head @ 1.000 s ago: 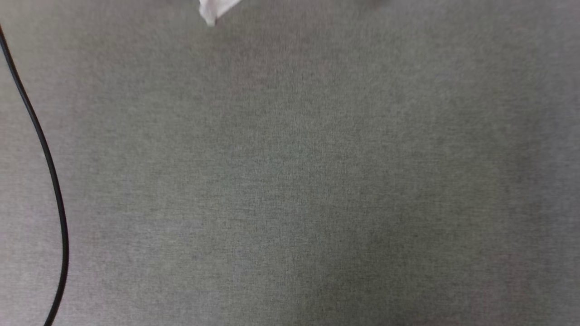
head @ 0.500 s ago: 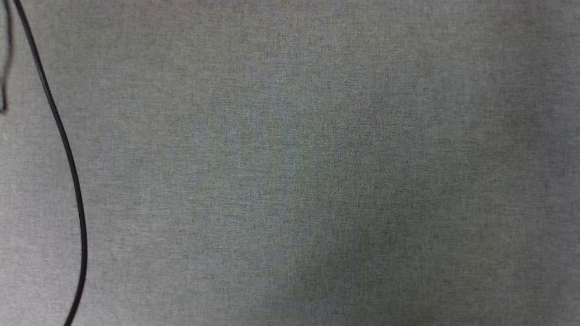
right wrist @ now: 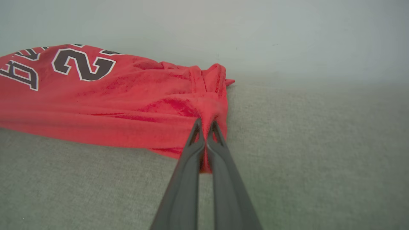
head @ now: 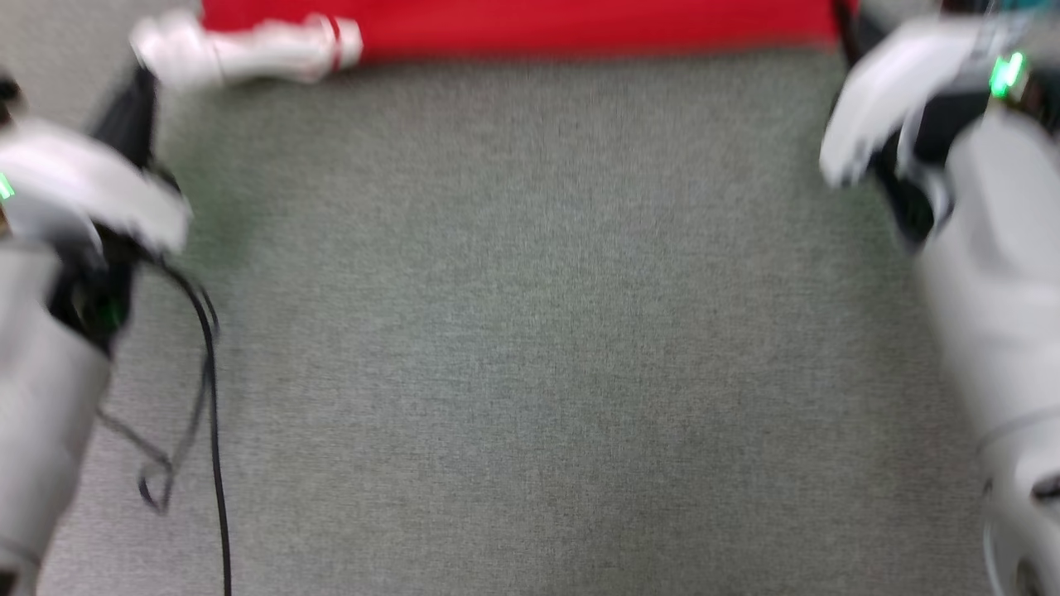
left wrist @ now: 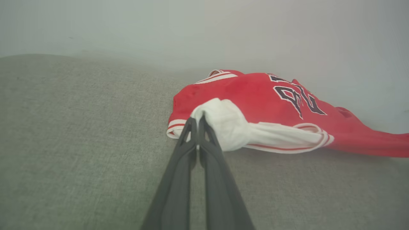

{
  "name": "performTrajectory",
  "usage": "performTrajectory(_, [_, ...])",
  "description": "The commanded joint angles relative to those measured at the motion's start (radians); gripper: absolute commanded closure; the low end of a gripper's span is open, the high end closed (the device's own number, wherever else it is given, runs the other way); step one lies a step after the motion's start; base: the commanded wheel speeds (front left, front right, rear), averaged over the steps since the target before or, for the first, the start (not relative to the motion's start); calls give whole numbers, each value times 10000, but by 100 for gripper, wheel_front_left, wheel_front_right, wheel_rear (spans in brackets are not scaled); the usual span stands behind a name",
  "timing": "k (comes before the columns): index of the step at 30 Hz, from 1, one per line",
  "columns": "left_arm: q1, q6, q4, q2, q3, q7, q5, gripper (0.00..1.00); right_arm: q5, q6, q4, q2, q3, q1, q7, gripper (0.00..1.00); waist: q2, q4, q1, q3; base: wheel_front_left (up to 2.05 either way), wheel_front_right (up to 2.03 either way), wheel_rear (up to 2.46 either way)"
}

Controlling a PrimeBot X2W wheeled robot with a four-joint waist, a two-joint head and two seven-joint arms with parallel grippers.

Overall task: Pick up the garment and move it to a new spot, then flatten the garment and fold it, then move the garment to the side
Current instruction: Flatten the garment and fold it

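L claw [left wrist: 195,119] clamps jersey [left wrist: 255,92] by its white sleeve; R claw [right wrist: 205,123] pinches the bunched red edge. Jersey rests stretched btwn them on grey surface [left wrist: 80,143] (head view blurred).

Left forearm [head: 37,397] low at the left edge, right forearm [head: 1006,331] up the right edge, both blurred. Left gripper [left wrist: 195,120] pinched tight on the garment [left wrist: 255,95], right gripper [right wrist: 205,124] clamped on it too, fingers pressed together
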Motion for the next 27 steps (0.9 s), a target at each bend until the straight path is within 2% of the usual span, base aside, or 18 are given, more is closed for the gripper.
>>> performTrajectory(1, [568, 19, -115, 124, -102, -211, -115, 100, 188, -21, 7, -166, 157, 601, -94, 100, 0, 5, 0, -571, 0, 0, 0])
performTrajectory(8, [2844, 20, -562, 179, -421, -645, -36, 100, 1332, -23, -594, -792, 717, 3158, -346, 100, 0, 109, 0, -1909, 0, 0, 0])
performTrajectory(14, [4783, 55, -1173, 199, 301, -692, 374, 100, 2248, -26, -1798, -1210, 1083, 5479, -180, 100, 0, 70, 0, -2941, 0, 0, 0])
performTrajectory(18, [6215, 344, -1859, 166, 864, -694, 684, 100, 2555, -35, -2837, -1461, 1010, 7075, -74, 100, 0, 58, 0, -3530, 0, 0, 0])
performTrajectory(19, [6215, 344, -1859, 166, 864, -694, 684, 100, 2555, -35, -2837, -1461, 1010, 7075, -74, 100, 0, 58, 0, -3530, 0, 0, 0])
performTrajectory(21, [7301, 656, -2479, 127, 1216, -695, 882, 100, 2659, -35, -3658, -1524, 801, 8284, 122, 100, 0, 66, 0, -3903, 0, 0, 0])
performTrajectory(26, [8965, 1186, -3486, 134, 1473, -696, 961, 100, 2454, -36, -5130, -1437, 261, 10210, 645, 100, 0, 18, 0, -4379, 0, 0, 0])
performTrajectory(27, [8965, 1186, -3486, 134, 1473, -696, 961, 100, 2454, -36, -5130, -1437, 261, 10210, 645, 100, 0, 18, 0, -4379, 0, 0, 0])
